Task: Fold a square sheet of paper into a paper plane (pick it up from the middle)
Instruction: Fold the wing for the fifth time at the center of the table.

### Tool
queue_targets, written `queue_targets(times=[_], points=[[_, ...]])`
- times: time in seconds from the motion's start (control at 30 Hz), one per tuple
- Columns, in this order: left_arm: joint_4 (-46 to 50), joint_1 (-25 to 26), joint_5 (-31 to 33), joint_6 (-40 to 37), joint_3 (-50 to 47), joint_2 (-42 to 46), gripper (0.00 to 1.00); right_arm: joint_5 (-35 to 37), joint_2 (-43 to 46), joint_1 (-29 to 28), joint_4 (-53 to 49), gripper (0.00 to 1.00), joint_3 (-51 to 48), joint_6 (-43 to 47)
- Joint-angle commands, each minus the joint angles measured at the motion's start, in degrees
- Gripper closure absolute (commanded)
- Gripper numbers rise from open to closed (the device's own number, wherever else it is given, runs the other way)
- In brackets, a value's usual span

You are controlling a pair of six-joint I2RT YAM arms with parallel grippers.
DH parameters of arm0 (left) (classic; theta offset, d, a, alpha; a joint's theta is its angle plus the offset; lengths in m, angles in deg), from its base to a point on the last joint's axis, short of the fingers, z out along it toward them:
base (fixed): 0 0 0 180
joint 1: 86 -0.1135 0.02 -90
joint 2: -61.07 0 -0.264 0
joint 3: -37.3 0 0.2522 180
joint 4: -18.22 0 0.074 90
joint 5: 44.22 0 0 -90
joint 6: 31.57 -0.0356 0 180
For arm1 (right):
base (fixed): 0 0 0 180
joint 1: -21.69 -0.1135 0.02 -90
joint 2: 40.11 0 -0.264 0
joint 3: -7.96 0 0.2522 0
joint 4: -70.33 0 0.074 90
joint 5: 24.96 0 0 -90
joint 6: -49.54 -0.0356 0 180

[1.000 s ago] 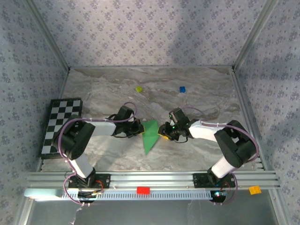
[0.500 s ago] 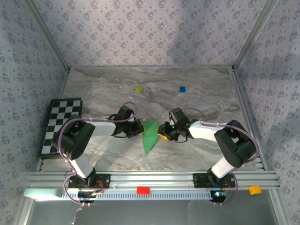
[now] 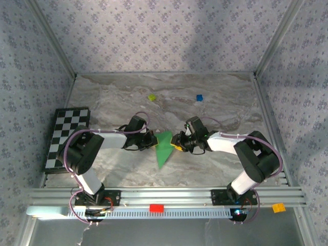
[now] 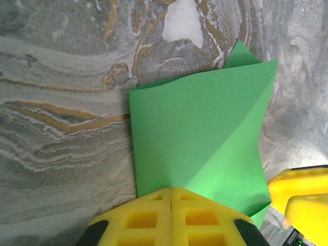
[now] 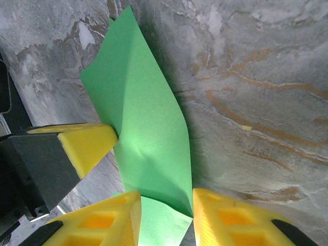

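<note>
Paper: the square sheet of paper [image 3: 164, 149] is folded into a pointy wedge, sitting mid table [image 3: 220, 102] between both arms.
Left jaws: left gripper [image 4: 171, 197] is pinched tight on one edge of the sheet.
Right jaws: right gripper [image 5: 165, 202] is spread apart, with the opposite edge poking into the gap.
Side stuff: checkerboard [image 3: 66, 136] sits way off left.

The tabletop [image 3: 128, 174] is overlooked from high behind the arm bases. Each wrist view is taken close behind its own jaws, angled down; the folded green paper [image 3: 164, 148] between the jaws is shared by all.
</note>
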State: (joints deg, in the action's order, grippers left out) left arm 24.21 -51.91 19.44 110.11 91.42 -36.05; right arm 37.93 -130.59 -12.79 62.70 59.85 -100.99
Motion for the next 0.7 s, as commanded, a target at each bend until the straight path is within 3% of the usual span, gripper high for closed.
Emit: queue_targets(times=[0.0,0.27,0.67], points=[[2.6,-0.5,0.4,-1.1,-0.2,0.0,0.99,-0.8,-0.5,0.2,0.6,0.67,-0.3,-0.9],[2.5,-0.7,0.3,-1.0,-0.2,0.0,0.99,0.3,-1.7,0.3,-2.2,0.66,0.0,0.2],[2.1,-0.8,0.2,-1.1,-0.4,-0.2,0.99,-4.3,-4.7,0.4,6.7,0.66,-0.1,-1.2]])
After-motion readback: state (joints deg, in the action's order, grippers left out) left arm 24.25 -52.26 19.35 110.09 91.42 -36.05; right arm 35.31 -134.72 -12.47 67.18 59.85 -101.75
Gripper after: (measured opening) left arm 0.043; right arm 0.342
